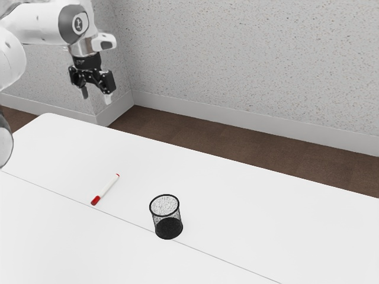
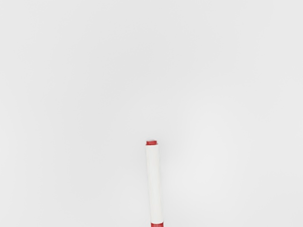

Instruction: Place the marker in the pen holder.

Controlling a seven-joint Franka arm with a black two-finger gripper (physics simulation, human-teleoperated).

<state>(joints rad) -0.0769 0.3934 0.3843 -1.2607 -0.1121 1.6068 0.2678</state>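
Currently spread and empty at the gripper (image 1: pixel 96 94). Must descend to the marker (image 1: pixel 106 188), flat on the table (image 1: pixel 266 231) below, with red cap (image 1: pixel 95 200) nearer, then close across its long axis.

White marker (image 1: pixel 106 189), red ends; black mesh pen holder (image 1: pixel 169 228); speckled grey wall (image 1: pixel 249 59).

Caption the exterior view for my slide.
Open gripper raised; white marker lying on the table, apart from the upright, empty mesh pen holder.
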